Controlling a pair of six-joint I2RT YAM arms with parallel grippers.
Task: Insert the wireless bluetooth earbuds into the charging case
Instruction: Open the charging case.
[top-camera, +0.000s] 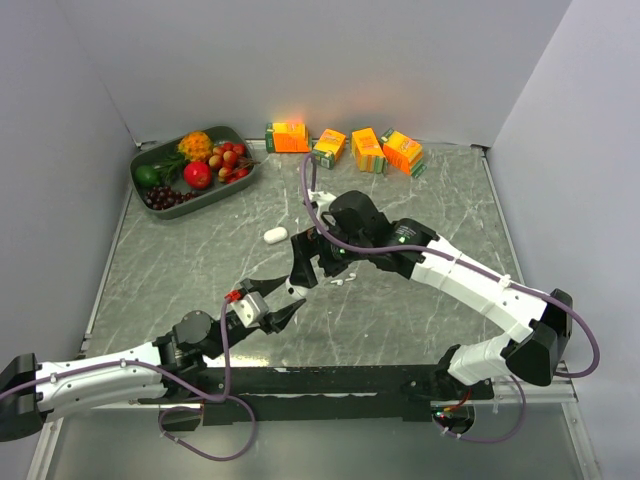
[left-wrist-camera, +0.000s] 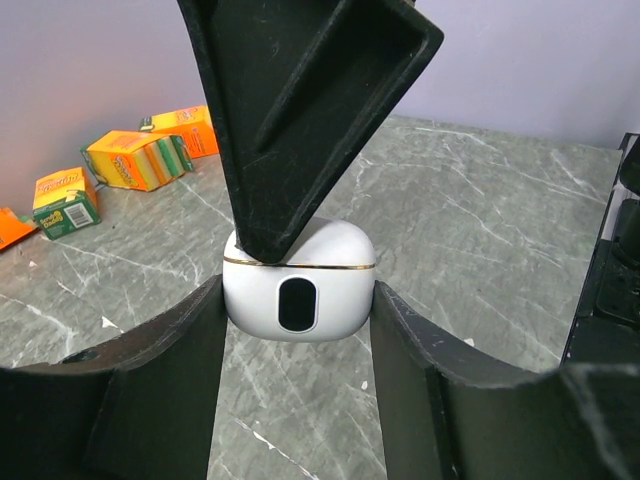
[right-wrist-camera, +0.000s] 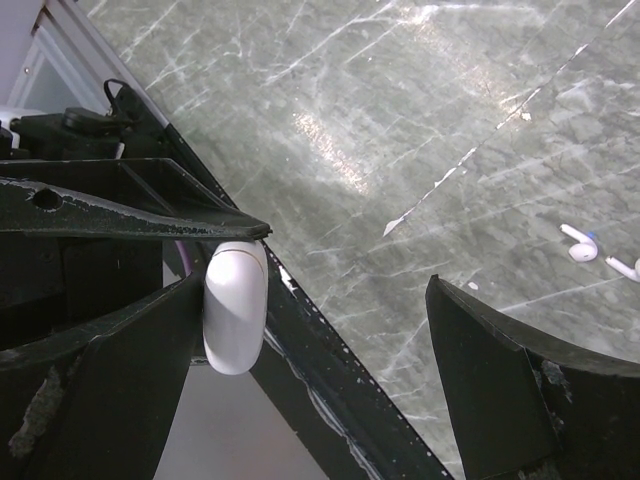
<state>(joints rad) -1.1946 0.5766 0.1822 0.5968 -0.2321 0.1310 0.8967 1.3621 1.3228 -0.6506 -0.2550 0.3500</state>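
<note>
Charging case (left-wrist-camera: 298, 285): white, lid closed, clamped between the fingers of left gripper (left-wrist-camera: 298, 300). Right gripper (right-wrist-camera: 318, 290): spread wide, one fingertip against the lid edge. Wireless bluetooth earbuds (right-wrist-camera: 581, 244): two, loose on table (right-wrist-camera: 400, 120), apart from case

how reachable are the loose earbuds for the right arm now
Probably yes: the earbuds lie uncovered on the table close by the open right gripper. One of its fingers is against the charging case held in the left gripper, so it would have to leave that.
</note>
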